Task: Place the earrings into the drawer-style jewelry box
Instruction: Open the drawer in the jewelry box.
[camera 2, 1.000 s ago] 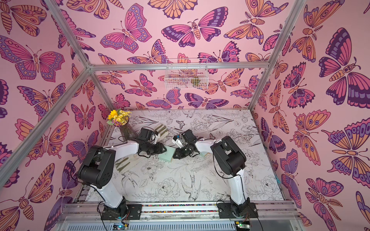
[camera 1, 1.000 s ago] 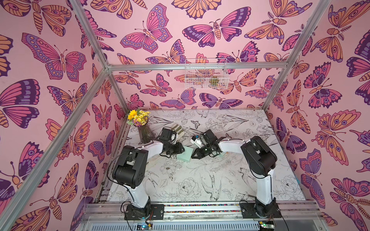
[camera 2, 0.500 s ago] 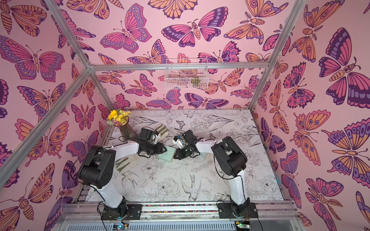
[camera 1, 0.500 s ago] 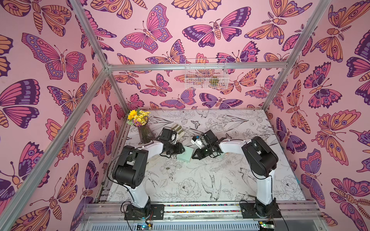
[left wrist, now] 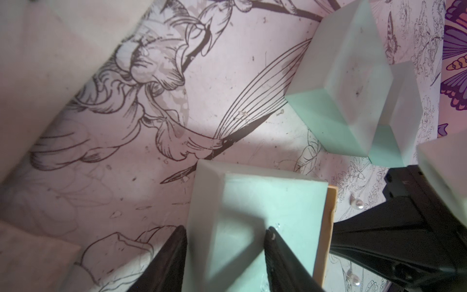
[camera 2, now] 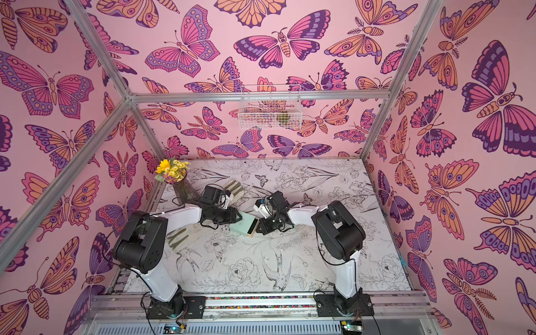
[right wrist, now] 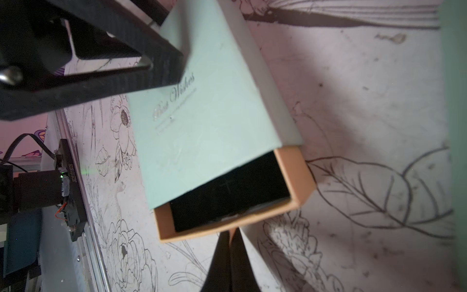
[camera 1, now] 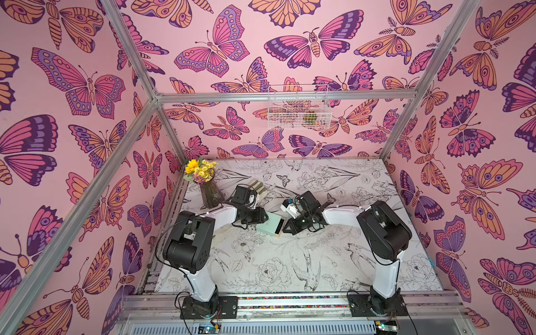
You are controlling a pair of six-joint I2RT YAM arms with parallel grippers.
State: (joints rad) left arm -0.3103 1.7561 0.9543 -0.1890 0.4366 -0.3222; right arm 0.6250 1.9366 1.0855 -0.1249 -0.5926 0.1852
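Checking in from the remote station. The left gripper (left wrist: 225,235) is clamped on the mint sleeve of the jewelry box (camera 1: 268,227), one finger over its top and the other at the end away from the drawer. It reaches in from about 9 o'clock in both top views. The right gripper (right wrist: 230,242) comes in from 3 o'clock with its fingers pressed together. The tips sit right at the front wall of the drawer (right wrist: 295,177); I honestly can't tell if they're pinching anything. The drawer is pulled partway out toward 4 o'clock.

The earrings (left wrist: 356,203) aren't in the box. Two of them lie loose on the table just past the drawer end, right next to the right gripper's black frame (only the left wrist cam catches them).

The box sits near the middle of the table (camera 1: 290,261), which is white with black line drawings of flowers and birds. There's a vase of yellow flowers (camera 1: 203,177) at 10 o'clock and a white wire basket (camera 1: 298,107) up on the back wall at 12. The walls (camera 1: 87,87) are pink with butterflies everywhere.

The box has a pale mint sleeve with faint "Best Wishes" script. Its drawer is tan cardboard with a black lining. The earrings are small white pearls on short posts.
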